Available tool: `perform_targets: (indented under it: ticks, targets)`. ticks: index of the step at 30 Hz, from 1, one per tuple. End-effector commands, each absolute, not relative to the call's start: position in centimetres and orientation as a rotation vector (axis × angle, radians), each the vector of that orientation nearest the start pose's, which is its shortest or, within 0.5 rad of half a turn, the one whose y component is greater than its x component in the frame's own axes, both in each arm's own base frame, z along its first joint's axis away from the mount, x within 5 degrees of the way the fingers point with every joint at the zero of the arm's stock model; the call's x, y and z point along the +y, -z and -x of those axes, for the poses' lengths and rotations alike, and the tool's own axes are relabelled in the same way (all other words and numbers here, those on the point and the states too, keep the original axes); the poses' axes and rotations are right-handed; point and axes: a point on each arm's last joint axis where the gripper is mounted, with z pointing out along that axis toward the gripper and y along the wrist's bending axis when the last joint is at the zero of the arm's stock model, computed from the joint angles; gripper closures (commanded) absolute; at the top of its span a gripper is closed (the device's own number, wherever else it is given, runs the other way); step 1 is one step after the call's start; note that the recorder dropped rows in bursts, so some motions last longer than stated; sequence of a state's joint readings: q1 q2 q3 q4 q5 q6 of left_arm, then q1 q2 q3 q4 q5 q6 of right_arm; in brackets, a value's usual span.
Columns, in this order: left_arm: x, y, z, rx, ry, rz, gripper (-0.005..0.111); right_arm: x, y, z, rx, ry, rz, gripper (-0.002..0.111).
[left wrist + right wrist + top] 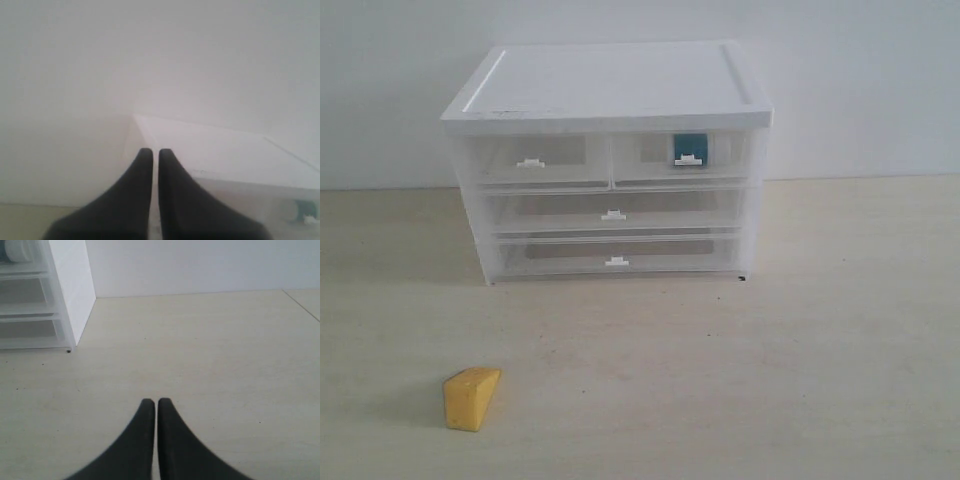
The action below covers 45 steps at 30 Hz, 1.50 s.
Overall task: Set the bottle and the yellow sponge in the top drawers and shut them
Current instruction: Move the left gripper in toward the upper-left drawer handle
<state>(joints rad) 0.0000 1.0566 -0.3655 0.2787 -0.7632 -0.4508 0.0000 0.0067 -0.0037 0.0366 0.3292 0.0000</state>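
The yellow sponge (471, 397) lies on the table at the front left, well away from the cabinet. The bottle (689, 148) shows as a teal patch through the translucent front of the right top drawer (682, 157); its label also shows in the left wrist view (303, 209) and its white cap in the right wrist view (18, 250). The left top drawer (532, 160) is pushed in, as is the right one. My left gripper (155, 151) is shut and empty, looking across the cabinet top. My right gripper (153, 401) is shut and empty above bare table. Neither gripper appears in the exterior view.
The white cabinet (610, 80) stands at the back centre against a pale wall. Two full-width drawers (613, 214) sit below the top pair, both pushed in. The beige table (800, 370) stretches in front and to the right.
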Motion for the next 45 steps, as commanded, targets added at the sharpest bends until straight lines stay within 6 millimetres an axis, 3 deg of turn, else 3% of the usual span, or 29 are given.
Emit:
perform_targets:
  ticks: [1, 9, 14, 27, 39, 41, 45]
  targets:
    - [-2.2, -25.6, -22.3, 1.511, 0.372, -0.018, 0.102, 0.1, -18.4, -5.4, 1.807, -0.032, -0.022, 0.108]
    - [-4.6, -22.0, -25.0, 1.708, 0.260, -0.156, 0.102, 0.1, -18.4, -5.4, 1.807, -0.032, -0.022, 0.108]
    - [-6.3, -21.2, -25.4, 1.688, 0.181, -0.132, 0.102, 0.1, -18.4, -5.4, 1.807, -0.032, -0.022, 0.108]
    - [-11.7, -20.0, -25.1, 1.538, 0.303, -0.134, 0.102, 0.1, -18.4, -5.4, 1.807, -0.032, -0.022, 0.108]
    - [-14.4, -17.6, -28.2, 1.586, 0.239, -0.160, 0.102, 0.1, -18.4, -5.4, 1.807, -0.032, -0.022, 0.108]
    - [-14.6, -17.3, -28.5, 1.592, 0.243, -0.159, 0.097, 0.1, -18.4, -5.4, 1.807, -0.032, -0.022, 0.108]
    - [-15.5, -16.9, -28.4, 1.578, 0.281, -0.272, 0.069, 0.1, -18.4, -5.4, 1.807, -0.032, -0.022, 0.108]
